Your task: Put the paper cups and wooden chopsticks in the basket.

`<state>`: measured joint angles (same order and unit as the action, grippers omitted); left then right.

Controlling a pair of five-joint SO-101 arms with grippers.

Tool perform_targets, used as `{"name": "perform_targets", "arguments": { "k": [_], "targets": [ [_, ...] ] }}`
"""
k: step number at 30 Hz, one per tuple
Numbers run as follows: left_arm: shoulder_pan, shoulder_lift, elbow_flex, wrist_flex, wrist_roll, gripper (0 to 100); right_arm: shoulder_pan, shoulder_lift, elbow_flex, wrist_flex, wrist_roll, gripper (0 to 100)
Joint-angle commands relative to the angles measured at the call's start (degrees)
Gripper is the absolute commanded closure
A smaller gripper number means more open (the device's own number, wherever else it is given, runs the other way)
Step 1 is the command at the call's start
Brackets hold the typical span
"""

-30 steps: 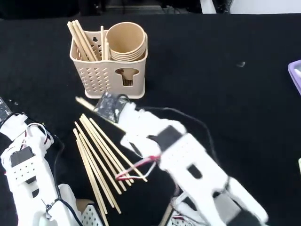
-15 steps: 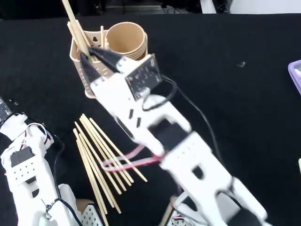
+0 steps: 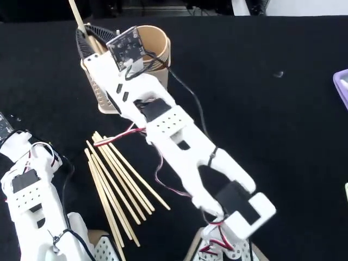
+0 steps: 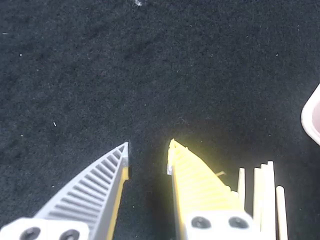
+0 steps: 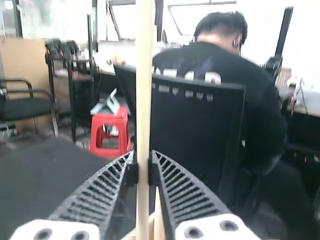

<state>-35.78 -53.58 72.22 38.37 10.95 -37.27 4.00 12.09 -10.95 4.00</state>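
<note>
Black table [image 3: 283, 136] w/ chopsticks [image 3: 117, 179]; office [image 5: 60, 30] behind

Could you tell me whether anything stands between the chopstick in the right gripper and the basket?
Nothing visible does. The right gripper holds the chopstick nearly upright over the basket, at the end away from the paper cups, and nothing shows between them.

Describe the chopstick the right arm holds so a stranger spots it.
Find the beige basket on the black table. The right end effector above it grips one chopstick. It alone sticks up in the air; the other chopsticks lie flat or sit in the basket.
</note>
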Motion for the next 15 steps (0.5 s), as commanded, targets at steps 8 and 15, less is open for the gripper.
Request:
{"name": "perform_targets", "arguments": {
  "k": [8, 15],
  "targets": [
    [-0.48, -1.05, -0.84, -1.14, 0.44, 87, 1.76, 0.57, -4.35, 12.75, -0.09, 98.0],
    [-0.48, -1.05, -0.84, -1.14, 0.44, 87, 1.67, -3.74, -4.18, 18.90, -0.53, 79.3]
  ]
}}
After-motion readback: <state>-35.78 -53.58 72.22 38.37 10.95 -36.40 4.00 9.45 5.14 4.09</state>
